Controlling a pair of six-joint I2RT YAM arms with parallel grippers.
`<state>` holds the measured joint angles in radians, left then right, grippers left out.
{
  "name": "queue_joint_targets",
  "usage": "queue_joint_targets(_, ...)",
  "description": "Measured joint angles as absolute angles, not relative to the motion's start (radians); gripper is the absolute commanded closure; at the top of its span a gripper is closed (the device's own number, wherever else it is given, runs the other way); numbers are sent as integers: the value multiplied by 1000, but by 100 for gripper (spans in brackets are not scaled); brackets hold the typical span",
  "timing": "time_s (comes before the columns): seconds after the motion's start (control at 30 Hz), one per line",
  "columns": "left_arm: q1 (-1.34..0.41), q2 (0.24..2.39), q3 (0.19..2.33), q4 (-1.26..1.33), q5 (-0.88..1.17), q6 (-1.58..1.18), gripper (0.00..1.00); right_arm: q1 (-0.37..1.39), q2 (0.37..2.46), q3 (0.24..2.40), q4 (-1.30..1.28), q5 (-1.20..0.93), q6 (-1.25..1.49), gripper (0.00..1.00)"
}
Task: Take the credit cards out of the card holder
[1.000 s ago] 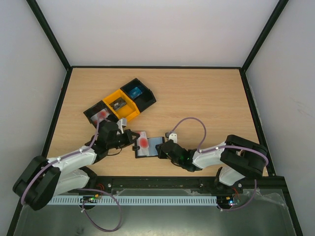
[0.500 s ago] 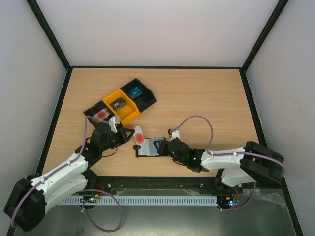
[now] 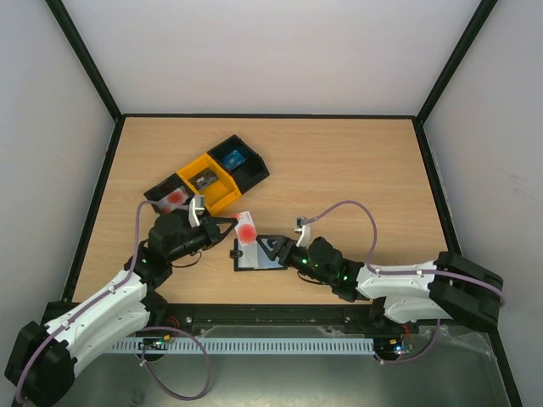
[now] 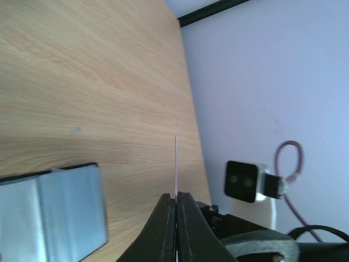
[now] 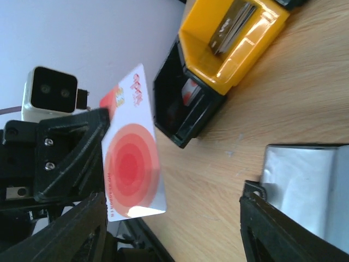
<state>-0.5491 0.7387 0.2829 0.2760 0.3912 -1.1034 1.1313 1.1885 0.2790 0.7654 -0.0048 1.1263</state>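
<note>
A white credit card with red rings [image 3: 246, 227] [image 5: 131, 164] hangs above the table, and my left gripper [image 3: 226, 225] [image 4: 175, 195] is shut on its edge. The left wrist view shows that card edge-on as a thin line [image 4: 175, 164]. The black card holder [image 3: 257, 253] lies flat on the table with its grey-blue panel [image 4: 54, 213] [image 5: 305, 183] facing up. My right gripper [image 3: 273, 248] [image 5: 173, 207] is part open, raised well above the holder. One of its fingers [image 5: 289, 229] is over the holder's edge, and nothing is gripped.
A diagonal row of bins sits behind the left gripper. The near black bin [image 3: 172, 197] [image 5: 185, 103] holds a red-marked card, the yellow bin [image 3: 206, 181] [image 5: 234, 38] a dark card, and the far black bin [image 3: 236, 158] a blue one. A black frame edges the table.
The left gripper has drawn the red-ringed card off the holder, up and away from it. The right gripper has opened and let go of the holder, rising well above it.
</note>
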Motion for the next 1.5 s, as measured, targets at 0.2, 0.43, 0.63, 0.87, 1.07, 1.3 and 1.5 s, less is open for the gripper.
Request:
queue_joint_targets(0.2, -549, 731, 275, 387, 446, -1166, 97, 1131, 1285, 276, 938, -93, 1198, 43)
queue_joint_targets(0.43, -549, 731, 224, 467, 481, -1218, 97, 1131, 1409, 265, 1194, -176, 1295, 59)
queue_joint_targets(0.63, -549, 728, 189, 506, 500, -1250, 97, 1131, 1517, 238, 1420, -185, 1369, 76)
queue_joint_targets(0.87, -549, 693, 162, 521, 509, -1272, 97, 1131, 1648, 238, 1576, -196, 1452, 98)
queue_joint_targets(1.07, -549, 695, 131, 466, 509, -1269, 96, 1135, 1723, 222, 1592, -212, 1504, 98)
queue_joint_targets(1.3, -551, 692, 128, 434, 527, -1256, 95, 1135, 1722, 206, 1592, -231, 1504, 98)
queue_joint_targets(1.5, -551, 685, 128, 437, 534, -1254, 94, 1135, 1705, 203, 1592, -235, 1487, 98)
